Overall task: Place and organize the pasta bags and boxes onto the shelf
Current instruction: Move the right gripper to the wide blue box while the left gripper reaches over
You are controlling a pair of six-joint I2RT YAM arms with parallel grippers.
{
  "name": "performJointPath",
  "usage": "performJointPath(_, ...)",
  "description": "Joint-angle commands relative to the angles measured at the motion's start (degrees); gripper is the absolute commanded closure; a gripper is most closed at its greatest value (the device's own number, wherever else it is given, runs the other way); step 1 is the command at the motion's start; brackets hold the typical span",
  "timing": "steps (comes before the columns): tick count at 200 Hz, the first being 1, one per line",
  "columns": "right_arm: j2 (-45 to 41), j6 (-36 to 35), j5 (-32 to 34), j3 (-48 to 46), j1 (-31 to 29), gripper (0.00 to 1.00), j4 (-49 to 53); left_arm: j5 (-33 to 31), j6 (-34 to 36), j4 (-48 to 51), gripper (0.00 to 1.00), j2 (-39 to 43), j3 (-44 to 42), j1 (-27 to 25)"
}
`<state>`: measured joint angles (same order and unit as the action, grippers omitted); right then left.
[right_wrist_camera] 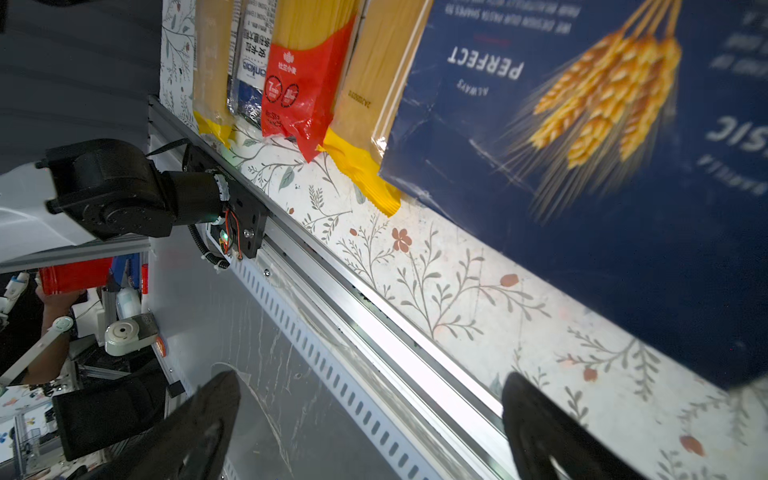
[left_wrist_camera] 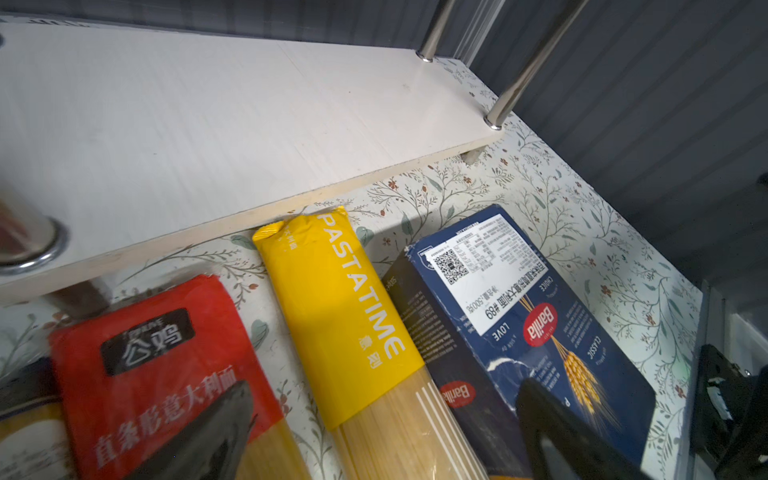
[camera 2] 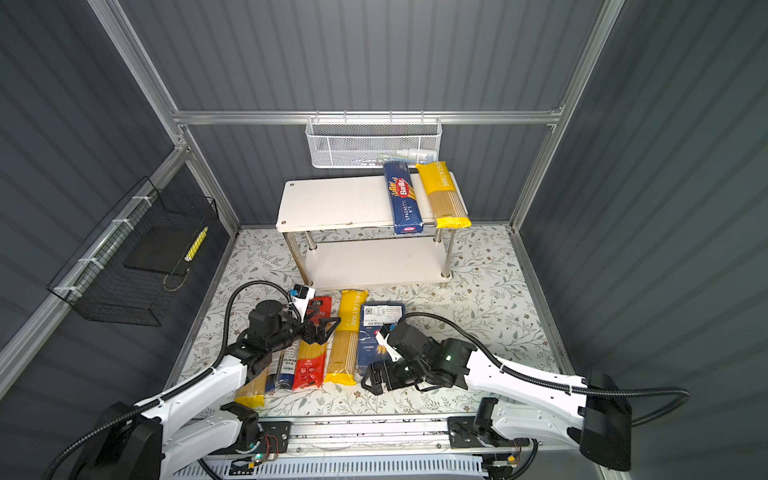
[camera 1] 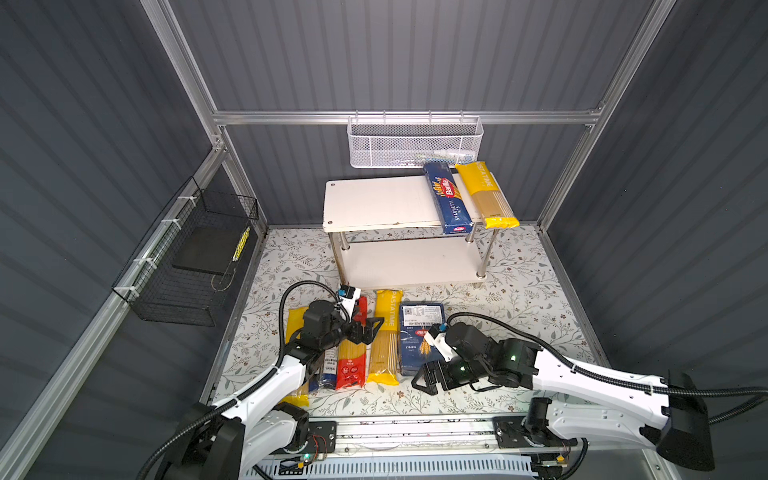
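The right end effector, spread wide and empty, hovers at the near end of the wide Barilla box. The box lies flat on the bench at its 12 o'clock, long axis 12-to-6.

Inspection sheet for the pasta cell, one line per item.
surface: floral table, no spills seen.
job's things: spaghetti box, one yellow-ended bag on shelf top board; wide box, PASTATIME bag, red bag, blue-label bag, half-hidden yellow bag rowed on table.
clutter: small items in white mesh basket, yellow-handled item at black wire basket.
grippers: left gripper open above the bags; right gripper open at wide box's near end; both empty.
cables: black conduits along both arms.
surroundings: white mesh basket, back rail; black wire basket, left wall.
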<state>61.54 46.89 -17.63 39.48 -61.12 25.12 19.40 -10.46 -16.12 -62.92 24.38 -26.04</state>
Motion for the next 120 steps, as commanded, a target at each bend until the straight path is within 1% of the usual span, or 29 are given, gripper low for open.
performJointPath(1,-1.10,3.64,-3.27,-2.41,-0.40,0.01,-2.54,-2.48,3.07,2.23,0.00,-1.91,4.66,-1.83)
performJointPath(17,-1.75,4.83,-3.09,-3.88,-0.41,0.01,-2.54,-1.98,2.71,1.89,0.00,-3.69,7.12,-2.46)
performJointPath(32,-2.20,7.04,-2.44,-6.14,-0.44,0.01,-7.07,-0.96,3.15,2.05,0.00,-7.30,10.46,-3.52)
performJointPath(37,-2.21,7.91,-2.26,-7.01,-0.41,0.01,-8.16,2.38,3.81,2.61,0.00,-8.87,11.97,-3.95)
performJointPath(42,-2.21,8.92,-2.24,-7.64,-0.40,0.01,-8.79,4.02,3.73,3.19,0.00,-10.42,13.44,-4.25)
performJointPath(47,-2.13,10.19,0.78,-8.24,-0.39,0.01,-9.26,5.57,3.02,2.35,0.00,-11.73,14.22,-4.36)
performJointPath(57,-2.06,13.35,1.81,-10.28,-0.49,0.01,-12.45,9.04,3.00,0.39,0.00,-13.83,15.26,-4.74)
performJointPath(66,-2.25,15.97,1.75,-12.52,-0.89,0.01,-17.26,7.21,4.19,1.51,0.00,-15.46,16.81,-5.80)
performJointPath(77,-3.00,18.79,4.37,-14.29,-2.35,0.01,-21.12,5.19,6.88,4.41,0.00,-17.17,19.11,-6.93)
performJointPath(85,-3.41,20.04,6.69,-14.98,-3.26,0.01,-22.02,3.79,8.19,5.61,0.00,-18.26,20.28,-7.38)
performJointPath(100,-3.79,21.43,10.78,-15.77,-4.54,0.01,-22.42,3.86,9.80,6.22,0.00,-20.35,21.78,-7.77)
performJointPath(120,-3.88,22.47,12.64,-17.06,-4.89,0.01,-24.99,3.37,11.40,7.46,0.00,-23.40,23.99,-8.48)
